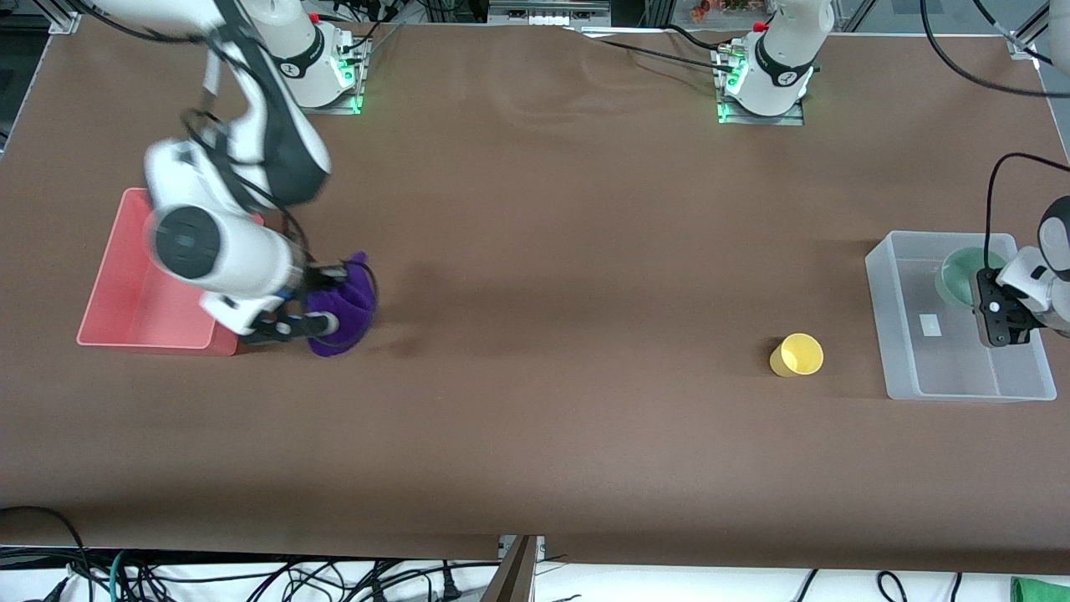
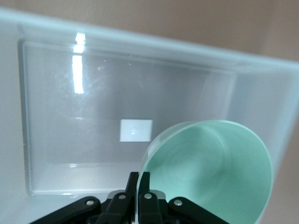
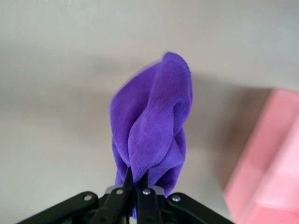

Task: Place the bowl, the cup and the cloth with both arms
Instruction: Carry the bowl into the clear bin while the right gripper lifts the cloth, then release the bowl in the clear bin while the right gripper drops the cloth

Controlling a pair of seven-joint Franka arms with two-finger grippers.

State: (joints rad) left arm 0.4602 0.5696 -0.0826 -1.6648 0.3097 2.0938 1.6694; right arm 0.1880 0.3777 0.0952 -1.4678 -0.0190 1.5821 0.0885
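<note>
My left gripper [image 1: 986, 286] is shut on the rim of the mint-green bowl [image 1: 964, 272] and holds it tilted inside the clear plastic bin [image 1: 899, 334]. The left wrist view shows its fingers [image 2: 145, 183] pinching the bowl's wall [image 2: 210, 172]. My right gripper [image 1: 328, 323] is shut on the purple cloth [image 1: 349, 303], which hangs bunched over the table beside the pink bin [image 1: 125, 293]. The right wrist view shows the cloth [image 3: 154, 126] in that gripper [image 3: 138, 178]. The yellow cup [image 1: 797, 354] sits on the table beside the clear bin, toward the table's middle.
The clear bin's floor [image 2: 93, 130] carries a small white label and the bin holds nothing else that I can see but the bowl in my left gripper. The pink bin's corner [image 3: 271, 163] is close to the hanging cloth. The brown table [image 1: 543, 293] stretches between the two bins.
</note>
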